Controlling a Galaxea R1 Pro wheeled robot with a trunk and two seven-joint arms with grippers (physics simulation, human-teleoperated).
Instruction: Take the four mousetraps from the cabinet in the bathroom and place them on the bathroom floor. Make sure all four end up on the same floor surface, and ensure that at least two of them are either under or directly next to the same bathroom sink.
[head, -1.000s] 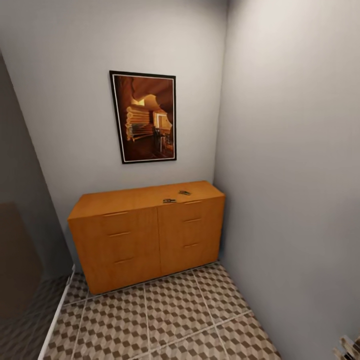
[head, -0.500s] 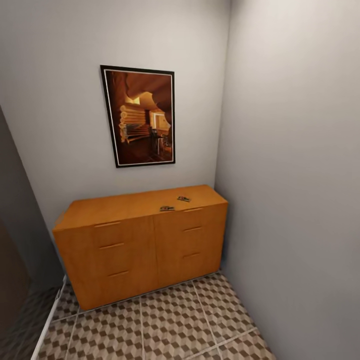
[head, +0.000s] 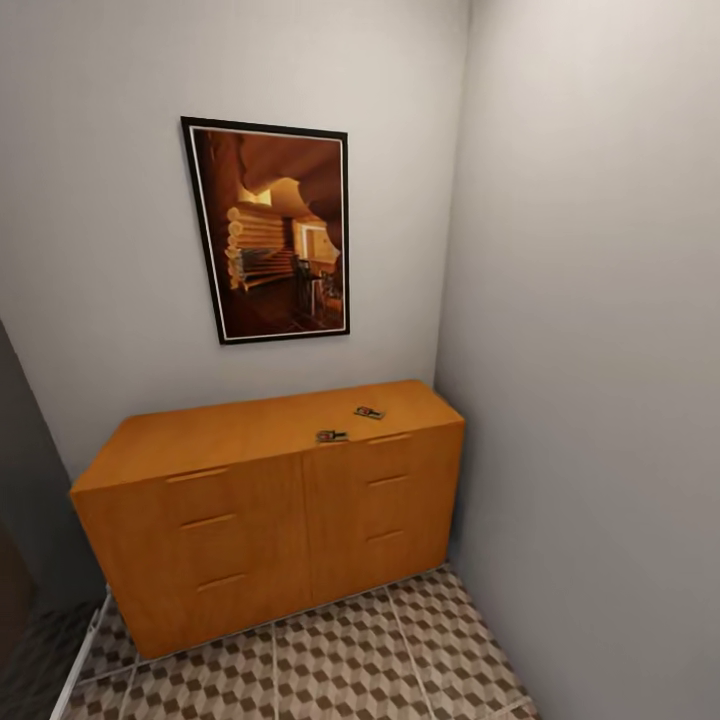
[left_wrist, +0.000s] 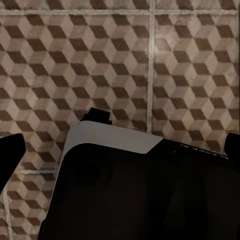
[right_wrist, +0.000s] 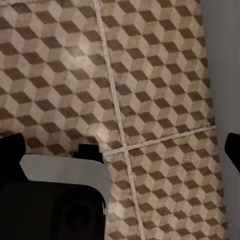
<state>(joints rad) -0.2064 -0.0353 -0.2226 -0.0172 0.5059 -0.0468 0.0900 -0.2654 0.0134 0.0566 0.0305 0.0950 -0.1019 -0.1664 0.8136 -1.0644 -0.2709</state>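
Note:
Two mousetraps lie on the flat top of the orange-brown cabinet (head: 250, 510). One mousetrap (head: 331, 436) sits at the top's front edge near the middle, the other mousetrap (head: 369, 412) a little further back and to the right. The cabinet's drawers are all closed. The bathroom floor (head: 350, 660) of cube-pattern tiles runs in front of it. My left gripper (left_wrist: 120, 147) is open over the bathroom floor (left_wrist: 100, 60), its dark fingertips (left_wrist: 10, 152) far apart. My right gripper (right_wrist: 120, 145) is open too, above the bathroom floor (right_wrist: 150, 75), holding nothing.
The cabinet stands in a corner, its right end against the grey side wall (head: 600, 400). A framed picture (head: 270, 230) hangs above it. A dark wall (head: 20, 480) and a white floor strip (head: 80, 660) bound the left. My own base (left_wrist: 140, 200) lies below both grippers.
The whole head view has shifted: the camera has come closer to the cabinet, which now looks larger and lower. The two mousetraps have kept their places on its top.

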